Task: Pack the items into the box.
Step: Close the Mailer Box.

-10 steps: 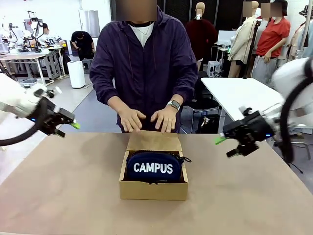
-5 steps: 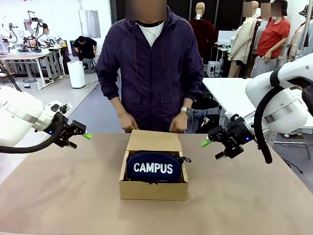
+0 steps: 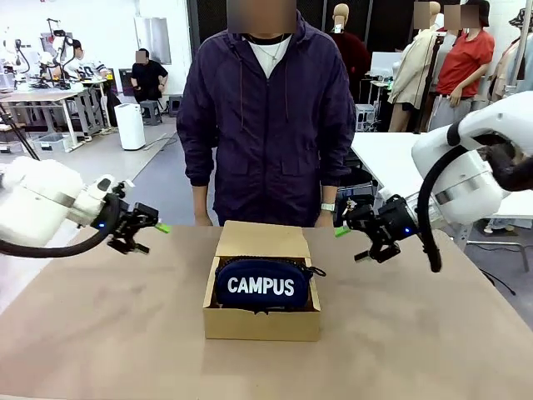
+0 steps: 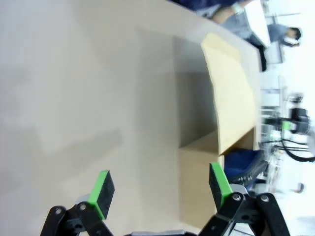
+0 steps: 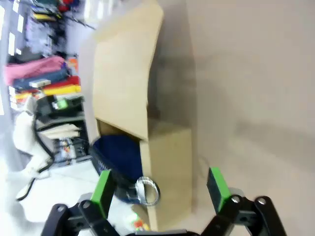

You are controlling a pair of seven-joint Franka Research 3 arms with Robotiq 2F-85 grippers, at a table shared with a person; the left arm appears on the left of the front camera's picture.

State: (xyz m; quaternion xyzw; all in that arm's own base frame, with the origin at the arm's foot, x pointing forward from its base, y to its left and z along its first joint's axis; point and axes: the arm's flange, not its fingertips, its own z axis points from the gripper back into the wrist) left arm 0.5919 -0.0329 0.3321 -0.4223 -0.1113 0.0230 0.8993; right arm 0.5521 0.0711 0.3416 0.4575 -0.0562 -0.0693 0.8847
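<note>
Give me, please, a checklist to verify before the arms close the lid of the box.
1. Flap lid open, leaning back toward the person: ok.
2. Pouch lying inside the box: ok.
3. Zip ring clear of the rim: not ok, it seems to lie over the side wall.
4. Anything packed under the pouch: cannot tell.
5. Left gripper open, apart from the box: ok.
6. Right gripper open, apart from the box: ok.
</note>
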